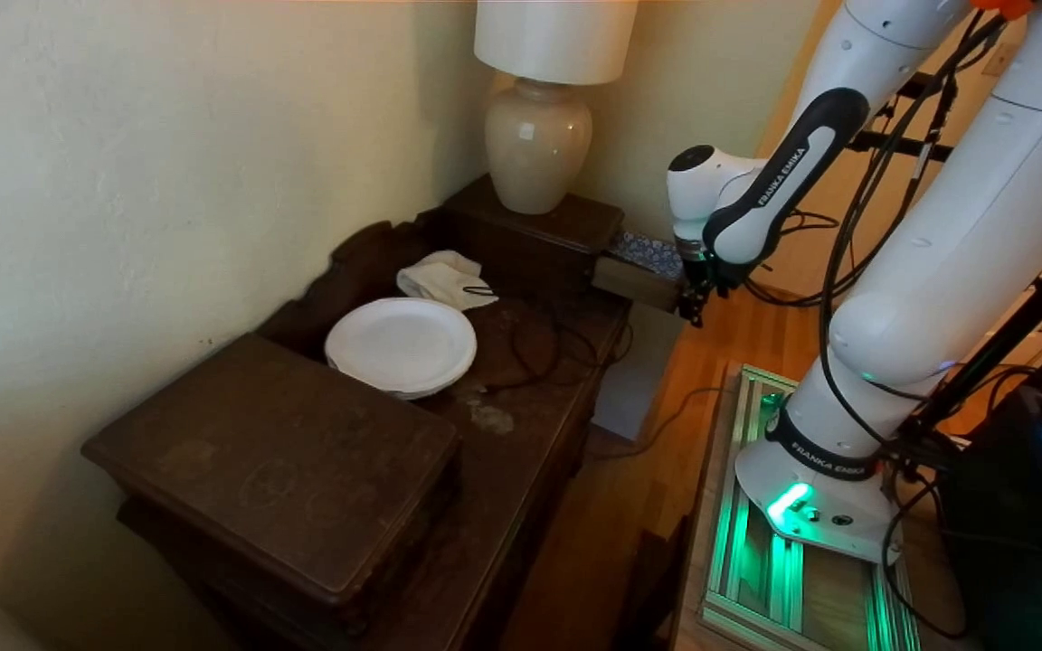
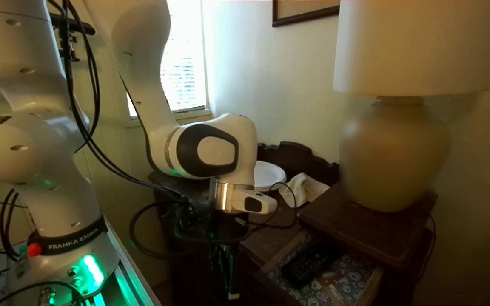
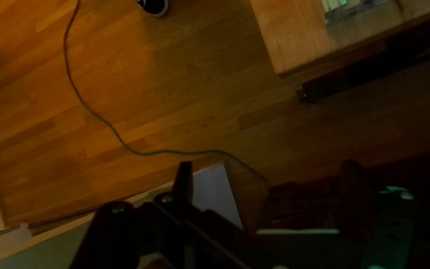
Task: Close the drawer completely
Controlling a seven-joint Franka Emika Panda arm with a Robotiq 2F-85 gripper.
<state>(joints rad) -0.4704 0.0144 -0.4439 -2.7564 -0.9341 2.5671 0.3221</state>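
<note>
The drawer is pulled out from under the small dark wooden stand that bears the lamp. In an exterior view its inside shows a blue floral lining, a black remote-like object and small loose items. My gripper hangs pointing down, off the drawer's front on the robot's side. It also shows in an exterior view, left of the drawer. In the wrist view its fingers stand wide apart with nothing between them. I cannot make out the drawer in the wrist view.
The lamp stands on the stand. White plates, a cloth and a black cable lie on the dark dresser. A grey-white panel is low beside the dresser. A cord runs over the floor.
</note>
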